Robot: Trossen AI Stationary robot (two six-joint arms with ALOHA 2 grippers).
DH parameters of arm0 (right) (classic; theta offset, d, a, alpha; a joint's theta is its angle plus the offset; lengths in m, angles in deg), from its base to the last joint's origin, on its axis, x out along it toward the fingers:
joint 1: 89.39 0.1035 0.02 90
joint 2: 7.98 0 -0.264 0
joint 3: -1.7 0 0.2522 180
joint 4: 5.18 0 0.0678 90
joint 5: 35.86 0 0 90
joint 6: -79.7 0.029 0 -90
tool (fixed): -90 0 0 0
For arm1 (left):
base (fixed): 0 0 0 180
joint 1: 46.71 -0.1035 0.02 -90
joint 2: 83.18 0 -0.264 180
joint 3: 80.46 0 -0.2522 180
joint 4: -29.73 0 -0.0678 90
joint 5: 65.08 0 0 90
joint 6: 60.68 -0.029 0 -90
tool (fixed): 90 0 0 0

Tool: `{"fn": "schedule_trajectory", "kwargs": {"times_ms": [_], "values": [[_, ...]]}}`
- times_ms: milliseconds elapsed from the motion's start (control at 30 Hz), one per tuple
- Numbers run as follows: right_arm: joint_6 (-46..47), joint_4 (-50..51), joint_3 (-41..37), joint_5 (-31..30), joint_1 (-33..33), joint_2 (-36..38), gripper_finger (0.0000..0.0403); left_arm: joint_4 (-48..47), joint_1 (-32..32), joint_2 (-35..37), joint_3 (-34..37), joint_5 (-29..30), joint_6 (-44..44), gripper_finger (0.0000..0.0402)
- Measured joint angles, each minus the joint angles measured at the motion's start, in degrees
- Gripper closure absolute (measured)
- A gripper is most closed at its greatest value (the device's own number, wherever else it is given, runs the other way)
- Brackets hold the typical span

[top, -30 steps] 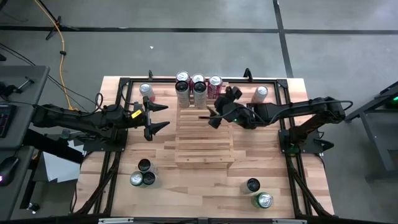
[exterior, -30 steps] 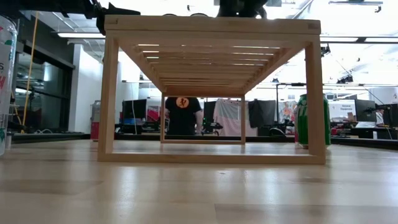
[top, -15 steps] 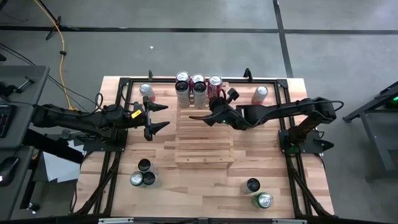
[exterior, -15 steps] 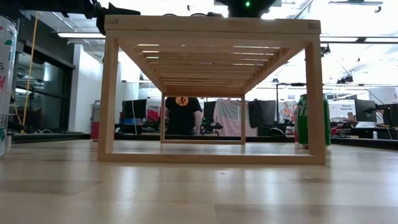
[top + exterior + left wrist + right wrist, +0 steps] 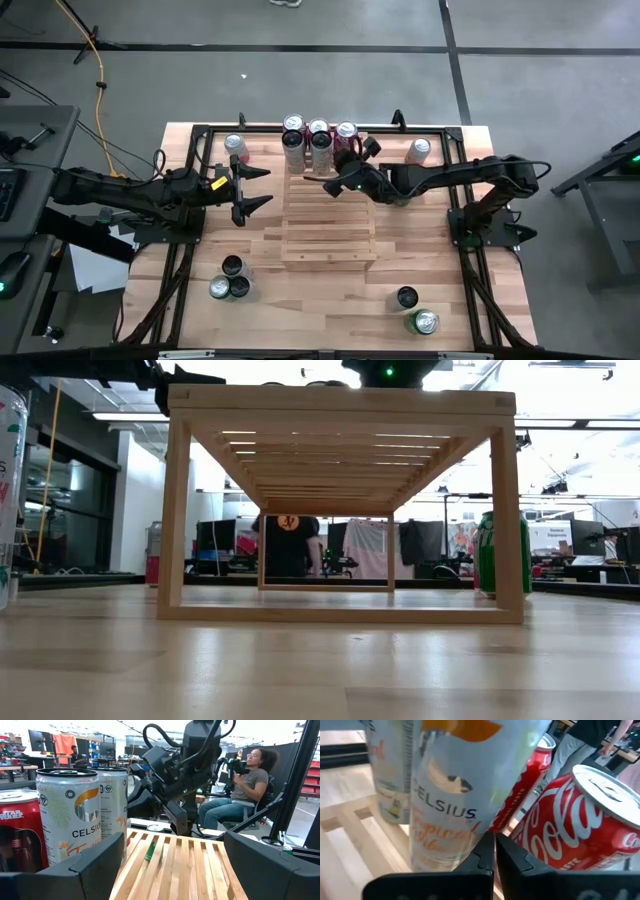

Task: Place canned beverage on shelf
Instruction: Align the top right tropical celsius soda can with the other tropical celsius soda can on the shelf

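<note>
At the far end of the shelf five cans are already standing upright in a tight cluster: two white Celsius cans on the left-arm side of the cluster, and a red Coca-Cola can on the other side, with two more red cans partly hidden behind the Celsius cans. The right hand is hanging just in front of that cluster over the slats, its fingers pressed together and pinching nothing; in its own wrist view the closed fingertips are pointing at a white Celsius can and the Coca-Cola can just beyond them. The left hand is waiting beside the shelf's left edge, fingers spread wide and holding nothing. By the look of it, part of the job is done, since the nearer stretch of the shelf is bare slats and more cans are sitting on the worktop: one near the far left corner, one near the far right corner, three grouped at the near left, and two at the near right. Those loose cans probably remain to be fetched.
</note>
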Motion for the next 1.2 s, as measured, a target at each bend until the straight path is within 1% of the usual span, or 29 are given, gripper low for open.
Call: {"fn": "schedule_trajectory", "kwargs": {"times_ms": [133, 333, 600, 800, 1000, 1100, 1200], "values": [[0.6, -0.3, 0.0, 2.8, 0.0, 0.0, 0.0402, 0.0, 0.0, 0.0, 0.0, 0.1, 0.0, 0.0067], [0.8, -1.4, 0.0, 4.2, 0.0, 0.0, 0.0403, 0.0, 0.0, 0.0, 0.0, 0.6, -0.5, 0.0067], [1.7, -1.5, 0.0, 4.7, 0.0, 0.0, 0.0403, 0.0, 0.0, 0.0, 0.0, 0.7, -1.0, 0.0067], [1.7, -2.2, 0.0, 4.8, 0.0, 0.0, 0.0403, -1.0, 0.0, 0.0, 0.0, 2.3, -1.1, 0.0067], [-0.5, -2.1, 0.0, 4.8, 0.1, 0.1, 0.0403, -1.3, 0.0, 0.0, 0.0, 3.0, -1.1, 0.0067], [-1.3, -0.6, 0.0, 4.9, 0.4, 0.8, 0.0403, -1.4, 0.0, 0.0, 0.0, 3.0, -1.2, 0.0067], [-1.2, 3.8, 0.0, 4.9, 1.4, 2.5, 0.0403, -1.7, 0.1, 0.0, 0.0, 2.3, -2.5, 0.0067]]}}
